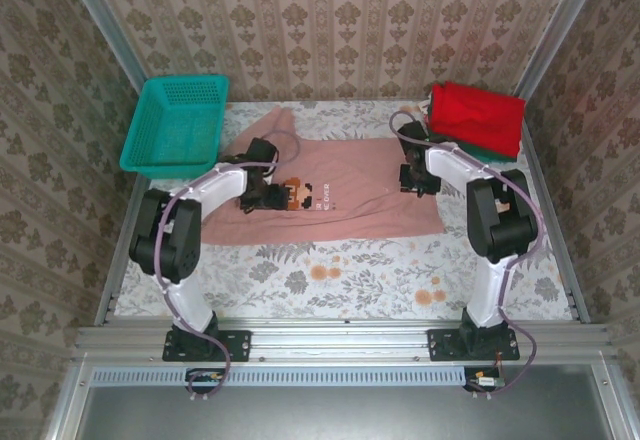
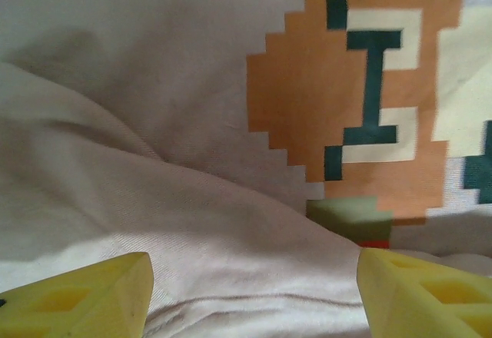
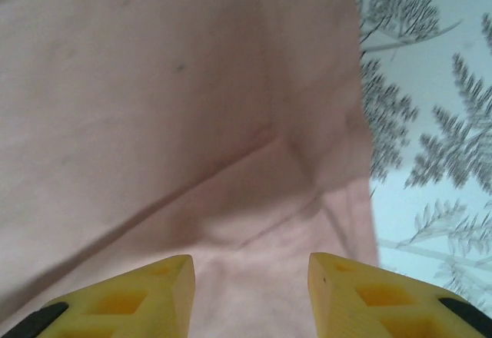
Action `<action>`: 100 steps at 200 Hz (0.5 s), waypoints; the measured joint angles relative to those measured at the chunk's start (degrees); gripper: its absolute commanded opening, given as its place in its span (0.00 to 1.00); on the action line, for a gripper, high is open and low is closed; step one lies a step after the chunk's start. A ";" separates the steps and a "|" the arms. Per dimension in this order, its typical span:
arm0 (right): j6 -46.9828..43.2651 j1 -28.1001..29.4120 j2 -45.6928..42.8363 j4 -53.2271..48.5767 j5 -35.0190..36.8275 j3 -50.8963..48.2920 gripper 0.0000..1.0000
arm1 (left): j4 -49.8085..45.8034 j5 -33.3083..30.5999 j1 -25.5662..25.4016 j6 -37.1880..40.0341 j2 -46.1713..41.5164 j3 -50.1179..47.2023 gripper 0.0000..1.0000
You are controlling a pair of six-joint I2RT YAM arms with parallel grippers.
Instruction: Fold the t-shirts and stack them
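- Basket (image 1: 178, 120): teal plastic mesh, stiff, sits at the table's (image 1: 330, 275) back-left corner, tilted up on the wall. Not touching the tee.
- Left claw (image 1: 258, 196) (image 2: 254, 307): low over the left part of the pink tee (image 1: 360, 185), just left of the print (image 1: 305, 197). Jaws wide apart; cloth lies under the tips, nothing pinched between them as far as I can see.
- Pink tee: spread flat mid-table, long axis running L-R, one sleeve poking toward the back edge. Soft thin knit, a raised wrinkle right in front of the left claw. The print is blocky, orange/cream/dark, and looks flat.
- Key relation: each claw is over its own end of the tee, so I reckon a fold along that L-R axis needs both, each pinching the cloth right below it.
- Right claw (image 1: 415, 182) (image 3: 250, 292): at the tee's right end, cloth edge just to its right, floral table cover beyond. Jaws part open, holding nothing.
- Red tee (image 1: 478, 115): folded, thick pad, at the back-right corner, on top of a green tee (image 1: 487, 150) whose edge peeks out beneath. Right arm is nearer that stack.
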 measured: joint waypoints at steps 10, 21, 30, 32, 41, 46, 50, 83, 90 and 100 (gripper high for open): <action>-0.83 -0.55 1.51 -0.04 0.31 0.76 0.44 | 0.02 0.00 0.44 0.31 1.20 0.00 0.72; -1.44 -0.85 2.73 -0.07 0.46 1.11 0.40 | 0.09 0.00 1.18 0.33 1.92 0.00 0.72; -2.08 -0.98 3.56 -0.13 0.50 1.22 0.34 | 0.09 -0.02 1.92 0.33 2.14 0.00 0.72; -2.23 -0.98 3.65 -0.11 0.50 1.25 0.33 | 0.11 -0.02 2.12 0.33 2.19 0.00 0.72; -2.36 -1.18 4.07 -0.20 0.57 1.25 0.25 | 0.20 -0.02 2.82 0.33 2.19 0.00 0.72; -2.56 -1.29 4.09 -0.22 0.66 1.25 0.20 | 0.28 -0.02 3.15 0.33 2.19 0.00 0.72; -3.13 -1.31 4.09 -0.22 0.68 1.25 0.16 | 0.33 -0.02 3.41 0.33 2.19 0.00 0.72; -3.30 -2.25 3.56 0.15 0.79 0.85 0.00 | 0.28 -0.04 4.87 0.31 2.21 0.04 0.72; -3.28 -2.40 2.93 0.28 0.81 0.31 0.00 | 0.28 -0.04 4.92 0.31 2.21 0.04 0.72; -3.30 -2.62 1.60 0.31 0.94 -0.68 0.00 | 0.28 -0.04 5.16 0.31 2.23 0.04 0.72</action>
